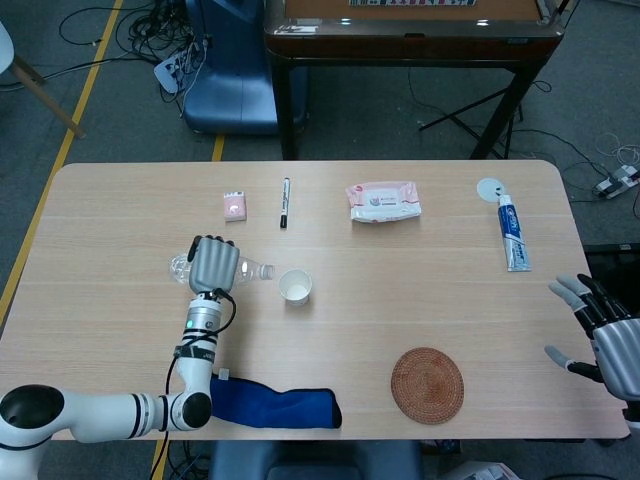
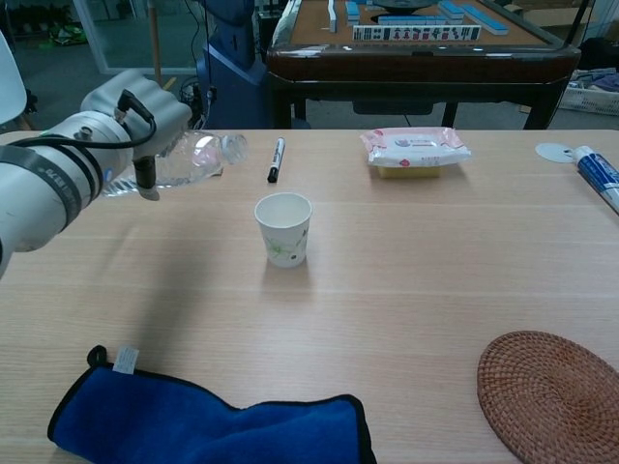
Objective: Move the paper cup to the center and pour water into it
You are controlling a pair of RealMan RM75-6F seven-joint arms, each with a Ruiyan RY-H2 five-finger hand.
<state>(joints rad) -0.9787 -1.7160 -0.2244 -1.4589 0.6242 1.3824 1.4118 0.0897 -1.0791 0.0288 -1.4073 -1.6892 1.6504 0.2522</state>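
Observation:
A white paper cup (image 1: 295,287) (image 2: 283,228) with a green print stands upright near the middle of the table. My left hand (image 1: 214,265) (image 2: 135,111) grips a clear plastic water bottle (image 2: 193,159) (image 1: 257,270) lying nearly level in the air, its open mouth pointing right toward the cup and still left of it. My right hand (image 1: 605,335) hangs over the table's right edge with its fingers spread and nothing in it; only the head view shows it.
A blue cloth (image 2: 208,420) lies at the front left, a round woven coaster (image 2: 551,391) at the front right. Along the back are a pink card (image 1: 233,206), a black pen (image 2: 277,159), a wet-wipe pack (image 2: 414,150) and a toothpaste tube (image 1: 512,232).

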